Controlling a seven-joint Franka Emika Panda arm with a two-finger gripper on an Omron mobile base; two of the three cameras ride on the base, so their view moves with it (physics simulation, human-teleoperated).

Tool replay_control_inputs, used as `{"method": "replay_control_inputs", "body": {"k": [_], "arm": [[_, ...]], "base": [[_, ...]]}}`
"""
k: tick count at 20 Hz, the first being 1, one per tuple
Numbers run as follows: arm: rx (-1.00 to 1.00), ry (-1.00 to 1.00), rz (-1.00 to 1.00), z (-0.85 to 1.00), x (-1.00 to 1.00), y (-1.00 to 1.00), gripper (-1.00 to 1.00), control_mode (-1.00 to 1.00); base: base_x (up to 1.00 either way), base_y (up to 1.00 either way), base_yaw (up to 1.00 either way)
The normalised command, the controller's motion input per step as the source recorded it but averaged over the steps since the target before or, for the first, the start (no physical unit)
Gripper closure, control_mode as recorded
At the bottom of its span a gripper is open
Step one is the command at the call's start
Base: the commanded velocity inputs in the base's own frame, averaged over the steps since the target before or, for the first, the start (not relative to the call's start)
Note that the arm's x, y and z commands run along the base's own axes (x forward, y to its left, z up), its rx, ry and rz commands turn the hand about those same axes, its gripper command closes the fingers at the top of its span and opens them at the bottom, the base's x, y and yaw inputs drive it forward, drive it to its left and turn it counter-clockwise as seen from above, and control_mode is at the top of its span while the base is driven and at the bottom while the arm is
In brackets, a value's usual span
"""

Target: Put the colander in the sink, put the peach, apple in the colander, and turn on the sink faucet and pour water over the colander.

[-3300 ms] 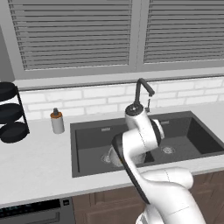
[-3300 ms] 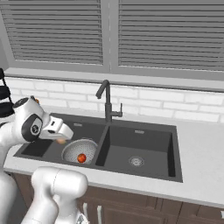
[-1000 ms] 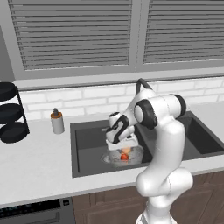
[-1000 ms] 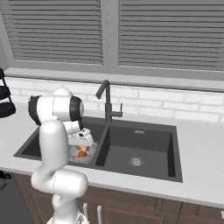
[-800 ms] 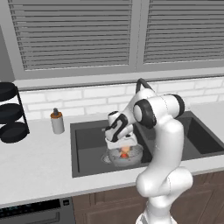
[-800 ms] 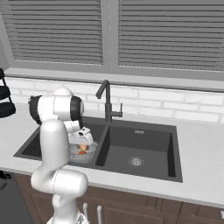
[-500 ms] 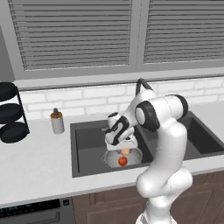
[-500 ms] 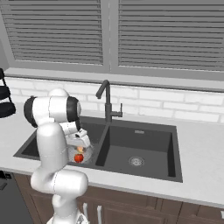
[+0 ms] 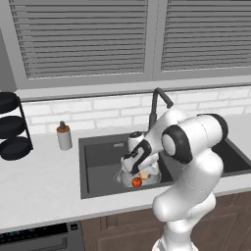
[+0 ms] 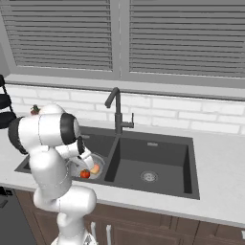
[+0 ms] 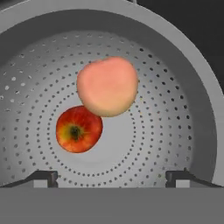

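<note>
While the white arm bends low over it, the dark grey rectangular double-basin sink (image 9: 98, 162) sets every position below. Behind the divider between its basins rises the tall dark grey gooseneck faucet (image 10: 116, 112), its hooked spout curving forward over the divider. Inside that left basin sits the wide silver-grey perforated metal colander (image 11: 183, 105), a smooth round bowl dotted with rings of small holes. Within the colander, and so inside the sink, lies the pale yellow-pink round peach (image 11: 107, 85), matte and slightly lumpy, touching or just overlapping the smaller glossy red apple (image 11: 78, 129), whose stem end faces up. Above the sink's left basin, the arm folds sharply at the elbow, its wrist angled down at the colander; the two-finger gripper (image 11: 113, 176) hangs over the fruit, released, fingertips (image 11: 43, 176) spread wide with nothing between them.
</note>
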Motion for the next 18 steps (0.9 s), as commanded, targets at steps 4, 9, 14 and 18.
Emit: {"method": "replay_control_inputs", "body": {"k": [4, 9, 14, 18], "arm": [[0.25, -0.23, -0.03, 1.00, -0.20, -0.08, -1.00, -1.00], [0.15, -0.10, 0.00, 1.00, 0.00, 0.00, -1.00, -1.00], [0.01, 0.00, 0.00, 1.00, -0.01, 0.00, -1.00, -1.00], [0.01, -0.03, -0.02, 1.00, -0.22, 0.00, -1.00, -1.00]], "base": [[0.00, 0.00, 0.00], [0.00, 0.00, 0.00], [0.00, 0.00, 0.00], [0.00, 0.00, 0.00]]}}
